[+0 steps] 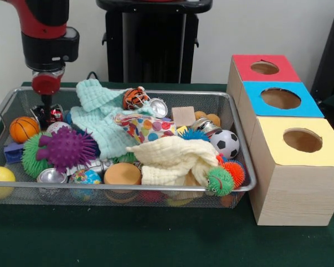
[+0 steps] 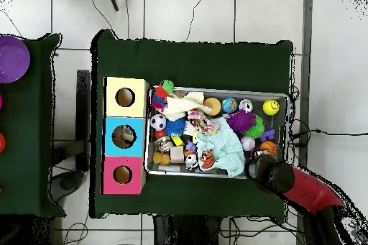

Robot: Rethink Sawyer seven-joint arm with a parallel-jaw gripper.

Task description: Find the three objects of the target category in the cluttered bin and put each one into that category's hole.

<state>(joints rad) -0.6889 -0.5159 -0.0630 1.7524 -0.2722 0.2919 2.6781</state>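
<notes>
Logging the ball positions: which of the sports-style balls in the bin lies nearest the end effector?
The orange basketball, by the bin's left wall just beside the end effector; the soccer ball sits far across.

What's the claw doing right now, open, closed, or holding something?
Claw: down in the bin's far corner beside the little basketball; whether it is open, shut or holding anything cannot be told.
</notes>
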